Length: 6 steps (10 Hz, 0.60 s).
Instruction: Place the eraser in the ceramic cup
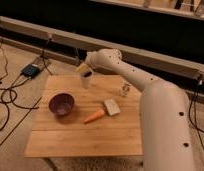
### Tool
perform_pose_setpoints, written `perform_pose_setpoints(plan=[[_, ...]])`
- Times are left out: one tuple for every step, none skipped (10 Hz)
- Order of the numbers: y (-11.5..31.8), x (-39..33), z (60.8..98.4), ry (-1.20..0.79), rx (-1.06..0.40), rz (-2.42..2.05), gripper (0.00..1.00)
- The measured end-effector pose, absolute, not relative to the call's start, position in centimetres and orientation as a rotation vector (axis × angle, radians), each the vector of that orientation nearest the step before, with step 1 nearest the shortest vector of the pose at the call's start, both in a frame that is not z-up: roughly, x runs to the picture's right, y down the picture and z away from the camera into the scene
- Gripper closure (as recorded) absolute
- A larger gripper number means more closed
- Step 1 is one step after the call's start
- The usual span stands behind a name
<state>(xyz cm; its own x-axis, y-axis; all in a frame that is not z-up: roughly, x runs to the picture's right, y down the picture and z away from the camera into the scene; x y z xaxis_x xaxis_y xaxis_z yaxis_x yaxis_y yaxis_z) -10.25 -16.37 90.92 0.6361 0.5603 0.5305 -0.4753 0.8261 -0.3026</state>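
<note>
Nearest us, the front strip of the wooden table is bare board, the widest open stretch, running from the left corner to where our white arm covers the right edge. Further in we count one purple bowl at left, set in from the left edge, one orange carrot at mid-table, and one pale block just beside the carrot's far end. Bowl and carrot are apart, with bare wood between them. Beyond these stand one small clear jar at right, near our arm, and one white cup near the far edge. Our gripper hangs right over the cup's mouth; a tan-and-dark piece there looks like the eraser, just at the rim. We cannot tell how the fingers stand. On the floor to the left lie dark cables.
</note>
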Motion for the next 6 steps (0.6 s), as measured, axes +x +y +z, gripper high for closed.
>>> perform_pose_setpoints(plan=[[-16.46,-10.2,90.8,-0.652,-0.138,0.593,0.2],[-16.43,-10.19,90.82,-0.651,-0.138,0.593,0.2],[-16.43,-10.19,90.82,-0.651,-0.138,0.593,0.2],[-16.43,-10.19,90.82,-0.651,-0.138,0.593,0.2],[-16.41,-10.2,90.83,-0.651,-0.139,0.593,0.2],[-16.42,-10.2,90.83,-0.651,-0.139,0.593,0.2]])
